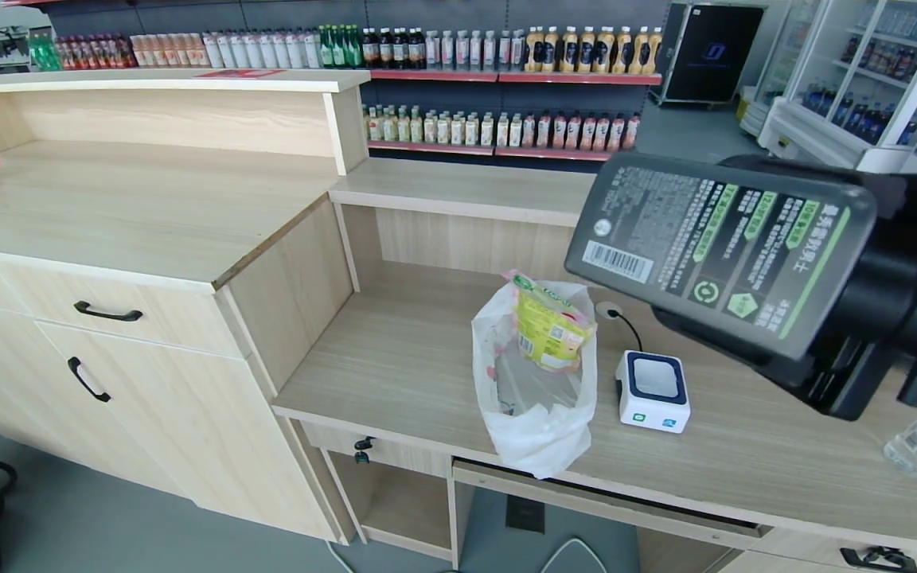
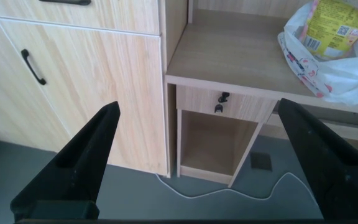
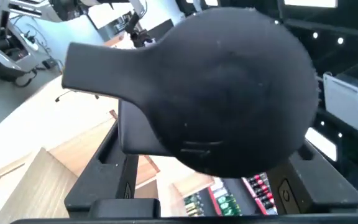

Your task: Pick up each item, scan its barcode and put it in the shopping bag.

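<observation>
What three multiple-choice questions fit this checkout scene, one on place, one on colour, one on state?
1. Where is the yellow packet? A on the upper counter; B in the shopping bag; C on the floor.
2. What colour is the scanner body? A white; B red; C green.
3. How is the left gripper? A shut on a bottle; B shut, empty; C open.
B: the packet stands in the bag's mouth. A: its casing is white. C: its fingers stand wide apart, nothing between.
</observation>
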Robot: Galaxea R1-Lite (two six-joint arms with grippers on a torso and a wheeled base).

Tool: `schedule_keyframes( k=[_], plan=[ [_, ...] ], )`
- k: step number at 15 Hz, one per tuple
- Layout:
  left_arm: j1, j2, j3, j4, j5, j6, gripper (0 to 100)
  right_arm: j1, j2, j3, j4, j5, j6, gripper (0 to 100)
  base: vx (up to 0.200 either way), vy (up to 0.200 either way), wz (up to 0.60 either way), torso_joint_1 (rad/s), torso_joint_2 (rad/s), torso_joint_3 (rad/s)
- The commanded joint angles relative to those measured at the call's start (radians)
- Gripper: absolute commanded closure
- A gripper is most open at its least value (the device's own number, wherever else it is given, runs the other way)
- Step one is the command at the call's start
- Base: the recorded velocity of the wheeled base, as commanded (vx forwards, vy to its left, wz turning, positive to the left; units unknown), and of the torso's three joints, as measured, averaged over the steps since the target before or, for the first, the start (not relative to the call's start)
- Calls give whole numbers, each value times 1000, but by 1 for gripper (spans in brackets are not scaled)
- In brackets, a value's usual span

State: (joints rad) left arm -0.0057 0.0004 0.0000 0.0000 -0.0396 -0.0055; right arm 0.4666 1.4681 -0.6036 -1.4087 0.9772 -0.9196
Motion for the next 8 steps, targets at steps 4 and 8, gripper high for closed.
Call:
schedule_keyframes(
  k=[4,8],
  plan=[
    [0,1,0,0,0,-1,0,38,40,5,2,-3,-97,100,0,0,0,0,0,0],
    [0,1,0,0,0,-1,0,64,95,-1,-4,-3,-159,100,0,0,0,0,0,0]
  ],
)
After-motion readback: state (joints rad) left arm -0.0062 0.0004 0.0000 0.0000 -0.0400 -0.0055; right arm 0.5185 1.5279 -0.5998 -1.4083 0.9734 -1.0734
